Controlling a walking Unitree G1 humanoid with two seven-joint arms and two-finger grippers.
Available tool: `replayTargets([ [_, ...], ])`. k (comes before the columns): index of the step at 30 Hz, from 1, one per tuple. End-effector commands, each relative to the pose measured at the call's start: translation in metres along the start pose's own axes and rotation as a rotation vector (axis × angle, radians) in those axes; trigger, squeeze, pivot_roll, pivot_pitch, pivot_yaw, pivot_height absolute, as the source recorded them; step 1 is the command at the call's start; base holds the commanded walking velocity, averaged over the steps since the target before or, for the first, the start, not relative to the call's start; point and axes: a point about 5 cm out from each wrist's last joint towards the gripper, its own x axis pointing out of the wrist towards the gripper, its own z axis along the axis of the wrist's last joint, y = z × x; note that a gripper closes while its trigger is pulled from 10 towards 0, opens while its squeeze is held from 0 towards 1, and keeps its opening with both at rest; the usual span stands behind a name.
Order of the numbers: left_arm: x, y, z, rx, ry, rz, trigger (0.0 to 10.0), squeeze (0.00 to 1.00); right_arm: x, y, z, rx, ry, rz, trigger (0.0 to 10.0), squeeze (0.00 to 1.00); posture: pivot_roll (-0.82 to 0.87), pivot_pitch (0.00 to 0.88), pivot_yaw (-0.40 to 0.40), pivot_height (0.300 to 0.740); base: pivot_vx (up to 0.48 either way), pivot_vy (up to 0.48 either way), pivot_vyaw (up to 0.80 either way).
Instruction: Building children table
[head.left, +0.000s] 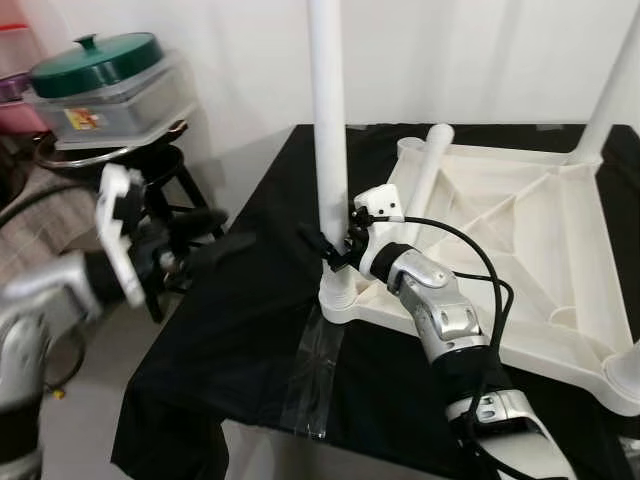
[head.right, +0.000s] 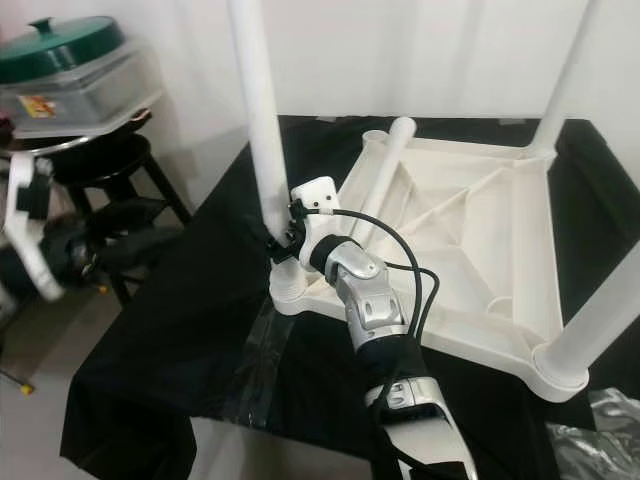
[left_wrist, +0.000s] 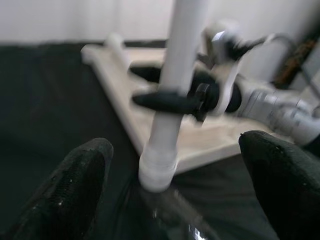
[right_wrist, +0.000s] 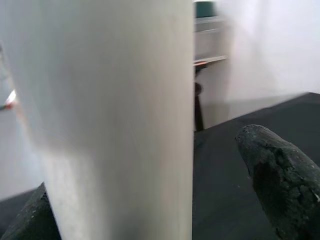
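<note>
A white children's table (head.left: 520, 230) lies upside down on a black cloth (head.left: 240, 330). One white leg (head.left: 328, 120) stands upright in its near-left corner socket. My right gripper (head.left: 325, 245) straddles this leg low down, open; the right wrist view shows a gap between the leg (right_wrist: 115, 115) and one finger (right_wrist: 280, 185). A loose leg (head.left: 428, 170) lies across the far-left corner. Two more legs stand at the far right (head.left: 610, 90) and the near right (head.right: 600, 320). My left gripper (head.left: 205, 235) hovers left of the cloth, open and empty, pointing at the leg (left_wrist: 172, 100).
At the left a dark stool (head.left: 165, 165) carries stacked containers with a green lid (head.left: 95, 55). A strip of clear tape (head.left: 315, 380) runs over the cloth's front edge. Crumpled plastic (head.right: 600, 440) lies at the near right. White walls stand behind.
</note>
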Motion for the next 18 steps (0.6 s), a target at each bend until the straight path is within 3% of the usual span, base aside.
replayTargets([
  [1, -0.003, -0.009, -0.015, -0.027, 0.007, 0.033, 10.0, 0.0, 0.005, 0.004, 0.015, -0.009, -0.048, 0.151, 10.0, 0.0, 0.04, 0.021, 0.079, 0.74, 0.0, 0.0, 0.0],
  [7, -0.008, -0.037, -0.073, -0.064, 0.12, 0.109, 10.0, 0.0, 0.006, -0.002, 0.017, -0.015, 0.016, 0.421, 10.0, 0.0, 0.06, 0.025, 0.07, 0.74, 0.0, 0.0, 0.0],
  [8, -0.008, -0.037, -0.073, -0.064, 0.12, 0.109, 10.0, 0.0, 0.006, -0.002, 0.017, -0.015, 0.016, 0.421, 10.0, 0.0, 0.06, 0.025, 0.07, 0.74, 0.0, 0.0, 0.0],
  [9, -0.007, -0.046, -0.09, -0.043, 0.145, 0.153, 10.0, 0.0, 0.008, -0.002, 0.017, -0.007, 0.043, 0.468, 0.8, 0.0, 0.08, 0.024, 0.06, 0.74, 0.0, 0.0, 0.0],
  [11, -0.006, -0.05, -0.097, -0.03, 0.151, 0.18, 10.0, 0.0, 0.009, -0.002, 0.016, -0.008, 0.054, 0.486, 0.8, 0.0, 0.08, 0.025, 0.059, 0.74, 0.0, 0.0, 0.0],
  [12, -0.004, -0.059, -0.109, -0.001, 0.173, 0.214, 10.0, 0.0, 0.011, -0.001, 0.013, -0.008, 0.083, 0.502, 0.0, 0.0, 0.08, 0.025, 0.056, 0.74, 0.0, 0.0, 0.0],
  [16, -0.003, -0.072, -0.123, 0.054, 0.21, 0.259, 10.0, 0.0, 0.01, -0.002, 0.006, 0.001, 0.125, 0.516, 0.0, 0.0, 0.08, 0.027, 0.048, 0.74, 0.0, 0.0, 0.0],
  [17, -0.003, -0.077, -0.127, 0.078, 0.223, 0.276, 10.0, 0.0, 0.01, -0.003, 0.004, 0.007, 0.14, 0.521, 0.0, 0.0, 0.08, 0.027, 0.047, 0.74, 0.0, 0.0, 0.0],
  [18, -0.003, -0.08, -0.133, 0.167, 0.244, 0.349, 10.0, 0.0, 0.006, -0.006, 0.0, 0.012, 0.151, 0.514, 0.0, 0.0, 0.08, 0.033, 0.046, 0.74, 0.0, 0.0, 0.0],
])
